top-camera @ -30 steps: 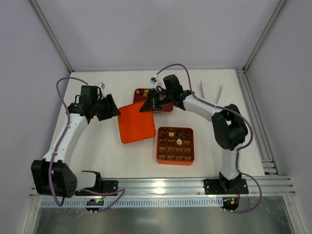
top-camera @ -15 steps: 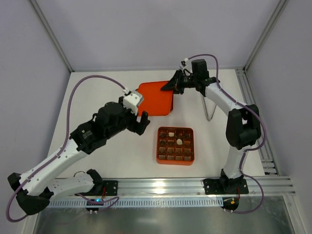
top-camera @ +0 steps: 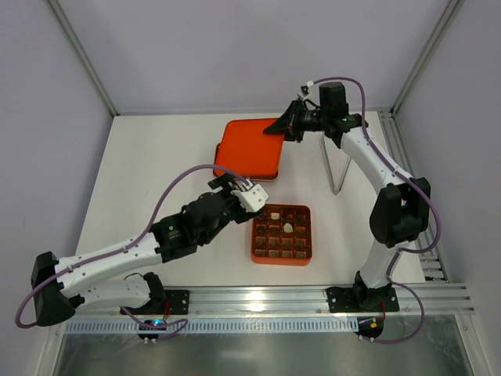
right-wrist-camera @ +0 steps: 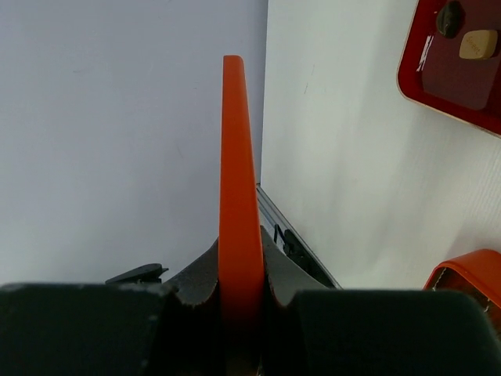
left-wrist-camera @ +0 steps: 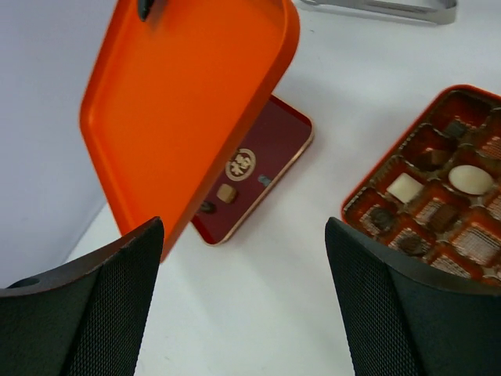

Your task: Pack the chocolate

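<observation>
Jaws of the right gripper (right-wrist-camera: 241,290) are clamped on the rim of the orange lid (top-camera: 250,149), held tilted at upper centre. Left gripper (left-wrist-camera: 239,235) jaws stand apart, empty. Chocolate (left-wrist-camera: 470,178) sits in the gridded box (top-camera: 282,259) at frame centre; at least four more pieces lie on the dark red tray (left-wrist-camera: 274,137).

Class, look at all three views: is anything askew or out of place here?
The orange lid is askew: the right gripper, jaws clamped on its edge, holds it tilted over the dark red tray, where at least four chocolates lie outside the gridded box.
</observation>
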`<state>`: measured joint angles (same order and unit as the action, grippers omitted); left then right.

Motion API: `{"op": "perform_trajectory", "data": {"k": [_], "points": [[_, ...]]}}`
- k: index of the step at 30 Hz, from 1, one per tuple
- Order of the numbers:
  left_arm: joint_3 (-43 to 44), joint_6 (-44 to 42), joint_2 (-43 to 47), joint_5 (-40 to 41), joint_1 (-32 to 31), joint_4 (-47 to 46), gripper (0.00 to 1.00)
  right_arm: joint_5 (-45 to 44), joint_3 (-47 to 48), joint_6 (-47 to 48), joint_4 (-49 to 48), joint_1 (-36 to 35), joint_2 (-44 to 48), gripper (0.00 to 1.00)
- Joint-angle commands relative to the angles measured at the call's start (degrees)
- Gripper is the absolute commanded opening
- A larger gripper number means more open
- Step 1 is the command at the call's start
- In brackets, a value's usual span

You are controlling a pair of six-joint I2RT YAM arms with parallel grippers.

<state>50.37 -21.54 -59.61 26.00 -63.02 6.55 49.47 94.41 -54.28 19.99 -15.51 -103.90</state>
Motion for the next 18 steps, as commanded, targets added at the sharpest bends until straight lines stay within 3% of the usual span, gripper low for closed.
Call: {"op": "perform_trajectory", "data": {"k": [1,10,18], "points": [[-2.46,-14.03,-1.11,7.04,-1.13,-17.16,0.81,1.50,1.74,-2.40,1.19,0.04,4.49,0.04],[-8.53,-35.55,-9.02,11.70,-3.77,-41.59,0.77,1.06,1.30,-3.55,2.16,-0.05,7.39,0.04],[-8.18,-47.62,-15.35,12.93,-3.95,-54.52,0.71,0.10,-0.54,-2.06,3.74,-0.58,8.80,0.04]]}}
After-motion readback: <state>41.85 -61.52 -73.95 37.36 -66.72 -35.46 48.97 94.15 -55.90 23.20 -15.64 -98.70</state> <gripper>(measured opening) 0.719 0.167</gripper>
